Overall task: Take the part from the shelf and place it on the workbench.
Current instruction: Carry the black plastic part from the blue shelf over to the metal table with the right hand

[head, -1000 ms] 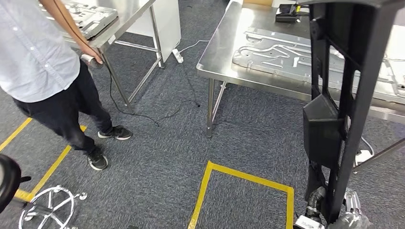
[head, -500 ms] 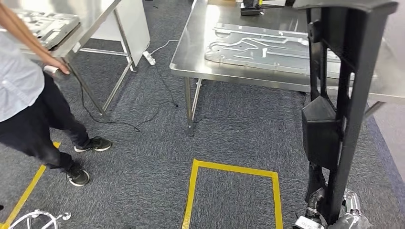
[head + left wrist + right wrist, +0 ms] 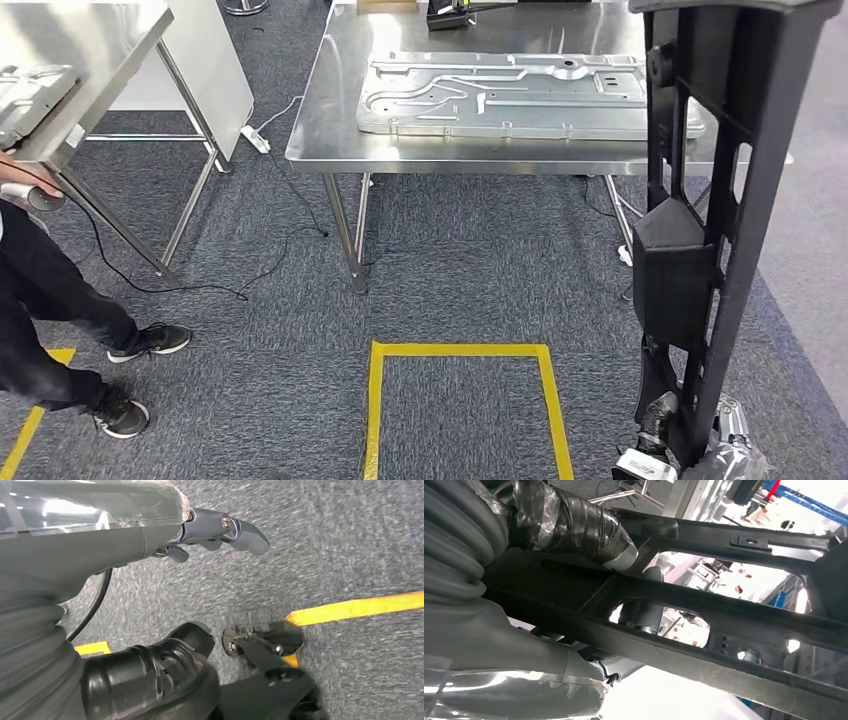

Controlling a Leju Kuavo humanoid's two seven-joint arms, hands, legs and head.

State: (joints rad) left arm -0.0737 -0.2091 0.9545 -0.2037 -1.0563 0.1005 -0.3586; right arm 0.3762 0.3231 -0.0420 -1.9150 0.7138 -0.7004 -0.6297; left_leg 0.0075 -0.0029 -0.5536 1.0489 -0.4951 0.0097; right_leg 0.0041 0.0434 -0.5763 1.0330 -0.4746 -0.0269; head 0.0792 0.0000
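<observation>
While the right hand grips the part upright; left hand empty, fingers apart

Head view looks down from high toward the counter and carpet. Left wrist view hangs close above carpet; right wrist view presses against the black part, shared with head view.

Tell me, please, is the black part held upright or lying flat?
Upright: the part stands tall on the head view's right, gripped low down by the right hand, not yet on the workbench.
</observation>
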